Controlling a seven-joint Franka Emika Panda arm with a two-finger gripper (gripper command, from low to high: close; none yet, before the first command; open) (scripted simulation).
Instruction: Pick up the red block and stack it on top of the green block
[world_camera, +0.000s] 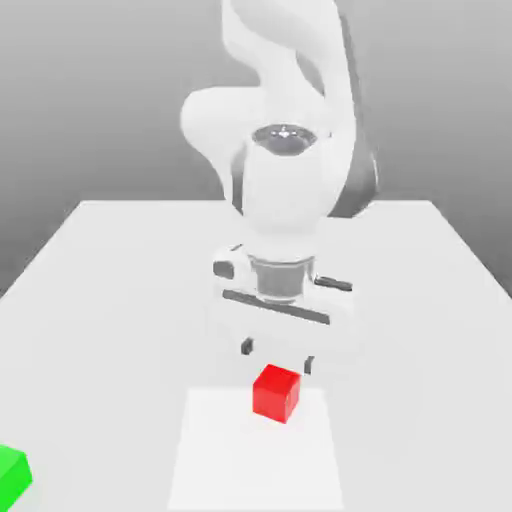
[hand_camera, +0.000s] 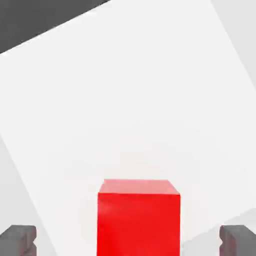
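While a plain grey backdrop closed off the far end, a pale worktop (world_camera: 400, 300) spread across most of the exterior view, its side edges drawing together toward the back. Over it hung the white Franka Panda arm (world_camera: 285, 190), reaching down from above. Near the front lay a flat, brighter white square (world_camera: 255, 465). The pincer (world_camera: 278, 360) stood wide, its two fingertips well apart and empty, above the red cube. At the exterior view's lower left corner sat the green cube (world_camera: 12, 478), partly cut off by the frame. The red cube (world_camera: 276, 393) was by the far edge of the white square, upright and turned so that a corner faced the exterior view. It had no long axis; in the hand view its sides ran squarely with the pincer, between the fingertips (hand_camera: 19, 241).
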